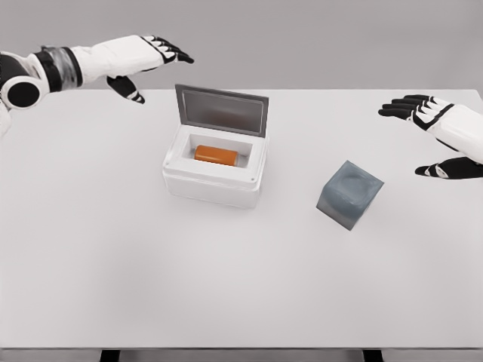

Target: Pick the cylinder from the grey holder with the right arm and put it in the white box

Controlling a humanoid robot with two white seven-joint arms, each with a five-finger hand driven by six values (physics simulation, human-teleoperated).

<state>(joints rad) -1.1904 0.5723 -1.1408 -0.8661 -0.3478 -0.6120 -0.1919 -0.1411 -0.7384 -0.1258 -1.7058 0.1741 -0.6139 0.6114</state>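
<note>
Orange cylinder point(216, 154) lies on its side inside the white box point(214, 181), lid up. Grey holder point(349, 194) sits tilted on the desk point(226, 286), well right of the box, nothing visible in it. Right hand point(438, 136) hovers beyond the holder, fingers spread, grasping nothing; left hand point(143, 60) likewise released at far left. Judged: placement done; next call is only retreat, possibly lid closing.
</note>
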